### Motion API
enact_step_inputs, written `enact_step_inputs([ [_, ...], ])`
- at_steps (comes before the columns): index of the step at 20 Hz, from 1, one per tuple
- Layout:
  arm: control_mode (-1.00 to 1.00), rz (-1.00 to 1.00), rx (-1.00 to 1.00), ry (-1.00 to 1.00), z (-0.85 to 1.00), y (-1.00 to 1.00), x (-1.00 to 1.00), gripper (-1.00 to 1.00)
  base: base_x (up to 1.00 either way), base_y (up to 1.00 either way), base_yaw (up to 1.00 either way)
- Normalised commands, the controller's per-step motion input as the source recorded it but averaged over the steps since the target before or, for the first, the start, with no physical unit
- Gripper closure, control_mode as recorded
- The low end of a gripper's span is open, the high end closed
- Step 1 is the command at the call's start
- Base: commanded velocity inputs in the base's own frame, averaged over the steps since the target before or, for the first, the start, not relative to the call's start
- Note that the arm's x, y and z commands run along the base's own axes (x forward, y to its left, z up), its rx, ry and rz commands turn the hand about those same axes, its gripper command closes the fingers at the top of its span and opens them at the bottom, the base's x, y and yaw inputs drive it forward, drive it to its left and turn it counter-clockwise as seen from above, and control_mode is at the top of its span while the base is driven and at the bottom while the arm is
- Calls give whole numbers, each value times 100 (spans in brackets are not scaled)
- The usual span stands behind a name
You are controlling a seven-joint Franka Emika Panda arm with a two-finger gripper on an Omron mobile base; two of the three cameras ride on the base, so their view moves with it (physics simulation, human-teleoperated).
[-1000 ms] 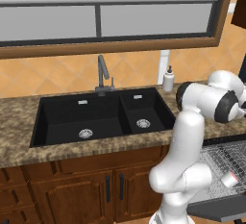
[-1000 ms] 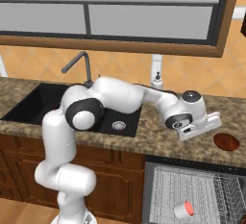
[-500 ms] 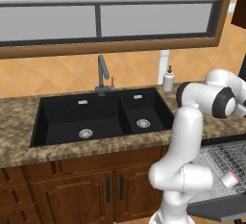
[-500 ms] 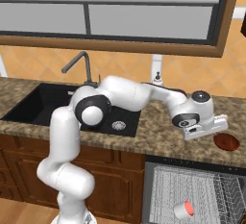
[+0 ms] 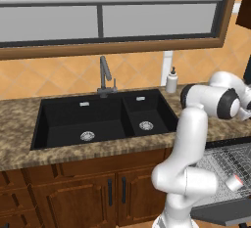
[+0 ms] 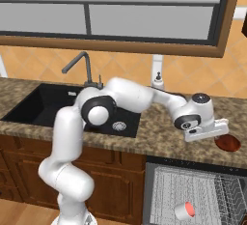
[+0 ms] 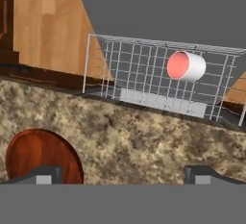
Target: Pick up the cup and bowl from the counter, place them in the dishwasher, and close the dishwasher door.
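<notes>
Looking from the left base camera, the small whitish cup with its red-pink end (image 5: 235,181) lay on its side on the silver wire-mesh rack (image 5: 218,166) of the open dishwasher, below the brown speckled granite-look counter (image 5: 19,124).

Over on the right base view, the two-finger gripper (image 6: 223,128) hung just beside the shallow reddish-brown round bowl (image 6: 227,143) sitting on the counter, right of the black double sink (image 6: 48,104). Cup was down in the rack there too.

Hand cam had the finger tips (image 7: 45,175) spread wide apart, nothing between them, the bowl next to one tip.
</notes>
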Motion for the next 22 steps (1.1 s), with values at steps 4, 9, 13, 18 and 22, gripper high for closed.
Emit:
enact_step_inputs([
  [4,-100,-6,0,0,-18,-5,26,-100,0,0,0],
  [9,-100,-1,0,5,-24,-20,33,-100,0,0,0],
  [13,-100,0,0,2,-16,-50,33,-100,0,0,0],
  [18,-100,-1,0,0,0,-19,27,-100,0,0,0],
  [22,-100,0,0,0,-3,-23,22,-100,0,0,0],
])
